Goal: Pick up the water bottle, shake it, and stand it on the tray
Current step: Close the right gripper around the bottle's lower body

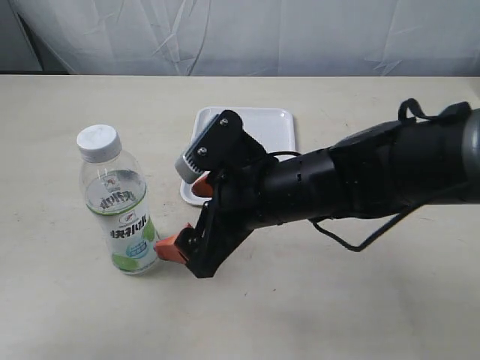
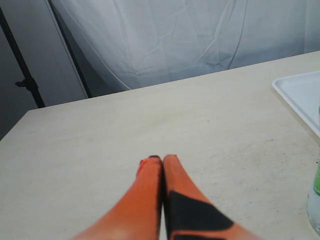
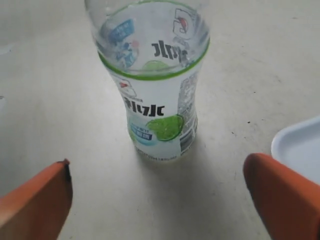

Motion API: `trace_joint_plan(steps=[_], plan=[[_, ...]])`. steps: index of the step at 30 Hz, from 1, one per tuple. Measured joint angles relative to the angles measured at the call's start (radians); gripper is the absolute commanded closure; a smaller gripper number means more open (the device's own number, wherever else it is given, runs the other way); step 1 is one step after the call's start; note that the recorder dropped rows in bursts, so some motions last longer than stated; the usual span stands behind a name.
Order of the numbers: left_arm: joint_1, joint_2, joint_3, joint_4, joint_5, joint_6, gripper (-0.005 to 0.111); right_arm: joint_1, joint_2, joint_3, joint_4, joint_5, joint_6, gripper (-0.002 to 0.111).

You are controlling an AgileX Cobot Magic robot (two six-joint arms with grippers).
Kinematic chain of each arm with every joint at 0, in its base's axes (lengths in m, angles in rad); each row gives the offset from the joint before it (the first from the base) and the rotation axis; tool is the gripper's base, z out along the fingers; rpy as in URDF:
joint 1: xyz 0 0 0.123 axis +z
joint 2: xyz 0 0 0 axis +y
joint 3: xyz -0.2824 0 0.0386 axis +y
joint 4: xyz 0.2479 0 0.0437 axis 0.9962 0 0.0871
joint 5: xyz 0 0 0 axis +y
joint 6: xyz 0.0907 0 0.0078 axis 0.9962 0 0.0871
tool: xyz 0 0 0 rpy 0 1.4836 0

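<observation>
The water bottle (image 1: 120, 202) stands upright on the table at the left, clear with a white cap and a white label with a green-and-blue band. In the right wrist view the water bottle (image 3: 155, 100) is just ahead of my right gripper (image 3: 157, 172), whose orange fingers (image 3: 35, 200) stand wide apart with nothing between them. From the exterior view, my right gripper (image 1: 184, 217) is open just right of the bottle's base, apart from it. The white tray (image 1: 259, 124) lies behind the right arm, partly hidden. My left gripper (image 2: 157, 160) is shut on nothing, high over the table.
A white cloth backdrop hangs behind the table's far edge. The right arm's black body (image 1: 360, 180) stretches across the right half of the table. A tray corner (image 2: 300, 95) and the bottle's edge (image 2: 315, 200) show in the left wrist view.
</observation>
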Motion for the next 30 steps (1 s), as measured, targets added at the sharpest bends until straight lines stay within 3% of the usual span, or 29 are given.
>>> trace_joint_plan(steps=[15,30], plan=[[0.0,0.0,0.0,0.0,0.0,0.0,0.106,0.005,0.218,-0.237,0.0,0.154,-0.013,0.018],[0.0,0.0,0.0,0.0,0.0,0.0,0.106,0.009,0.273,-0.296,0.002,0.202,-0.015,0.018]])
